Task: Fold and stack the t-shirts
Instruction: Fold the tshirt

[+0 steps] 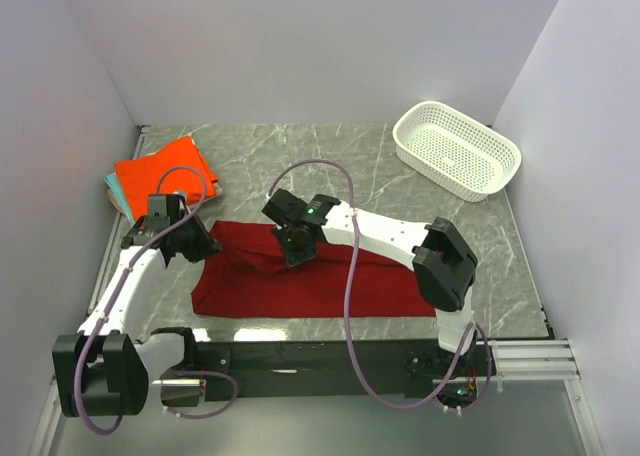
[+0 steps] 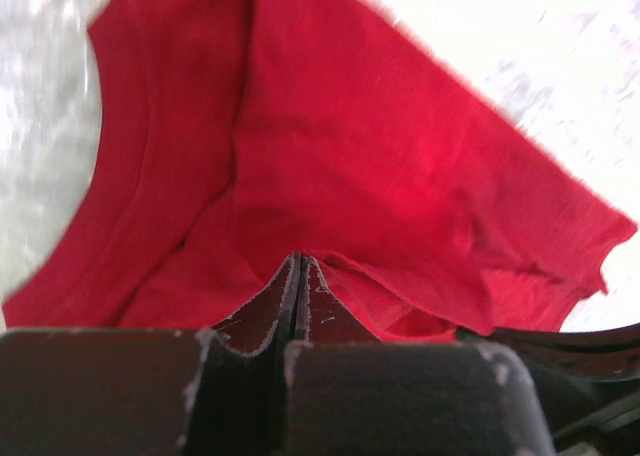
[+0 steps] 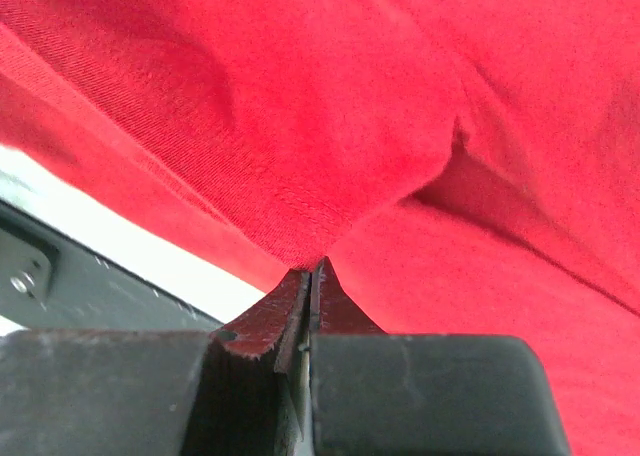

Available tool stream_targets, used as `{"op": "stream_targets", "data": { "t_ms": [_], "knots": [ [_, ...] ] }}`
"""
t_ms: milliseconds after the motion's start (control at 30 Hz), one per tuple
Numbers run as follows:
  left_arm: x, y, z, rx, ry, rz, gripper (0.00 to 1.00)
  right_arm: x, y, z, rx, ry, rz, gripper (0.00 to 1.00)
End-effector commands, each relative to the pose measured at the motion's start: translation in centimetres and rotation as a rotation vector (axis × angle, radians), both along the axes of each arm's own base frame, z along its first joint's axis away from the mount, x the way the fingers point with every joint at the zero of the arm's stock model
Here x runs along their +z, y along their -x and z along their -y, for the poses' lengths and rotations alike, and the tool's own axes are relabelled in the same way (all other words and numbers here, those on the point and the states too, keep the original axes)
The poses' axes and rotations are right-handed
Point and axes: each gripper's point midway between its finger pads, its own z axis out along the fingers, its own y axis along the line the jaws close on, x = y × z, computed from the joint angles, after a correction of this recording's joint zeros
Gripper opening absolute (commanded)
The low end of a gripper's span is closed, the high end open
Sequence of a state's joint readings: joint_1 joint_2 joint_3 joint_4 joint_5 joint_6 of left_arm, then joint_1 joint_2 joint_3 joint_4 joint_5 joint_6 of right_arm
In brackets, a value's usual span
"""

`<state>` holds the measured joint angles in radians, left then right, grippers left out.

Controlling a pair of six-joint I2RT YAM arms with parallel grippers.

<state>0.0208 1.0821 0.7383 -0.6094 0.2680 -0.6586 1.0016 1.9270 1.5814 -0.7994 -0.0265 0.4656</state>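
A dark crimson t-shirt [image 1: 330, 281] lies spread across the near half of the marble table. My left gripper [image 1: 207, 244] is at its left end. In the left wrist view that gripper [image 2: 299, 261] is shut, with the red cloth [image 2: 350, 126] gathered into folds at its tips. My right gripper [image 1: 297, 253] is over the shirt's inside, left of the middle. In the right wrist view it [image 3: 318, 266] is shut, pinching a peak of the red cloth [image 3: 330, 96]. A folded orange t-shirt [image 1: 160, 174] rests on a teal one [image 1: 113, 189] at the far left.
A white perforated basket [image 1: 437, 105] stands at the far right corner. White walls close in the table on three sides. A black rail [image 1: 300, 356] with the arm bases runs along the near edge. Purple cables loop above both arms.
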Motion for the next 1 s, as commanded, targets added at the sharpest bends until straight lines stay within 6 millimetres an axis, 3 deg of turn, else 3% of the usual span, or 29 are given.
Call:
{"op": "stream_targets", "data": {
  "t_ms": [0, 367, 467, 733, 867, 967],
  "knots": [
    [-0.3, 2.3, 0.8, -0.011, 0.044, -0.051, 0.00, 1.5, 1.8, 1.4, 0.066, 0.009, -0.028, 0.00],
    [-1.7, 7.0, 1.7, -0.040, 0.079, -0.163, 0.01, -0.3, 4.3, 3.1, 0.124, 0.053, -0.129, 0.00],
    [-2.3, 8.4, 2.9, -0.086, 0.110, -0.194, 0.04, -0.8, 4.5, 3.1, 0.123, 0.054, -0.141, 0.00],
    [-2.4, 11.4, 4.0, -0.120, 0.159, -0.240, 0.24, -2.3, 5.1, 3.7, 0.128, 0.086, -0.177, 0.00],
    [-1.7, 11.7, 3.9, -0.117, 0.154, -0.237, 0.37, -2.8, 5.5, 4.1, 0.135, 0.103, -0.198, 0.01],
    [-1.3, 10.9, 3.7, -0.110, 0.138, -0.215, 0.41, -2.9, 5.4, 4.3, 0.130, 0.113, -0.197, 0.07]
  ]
}}
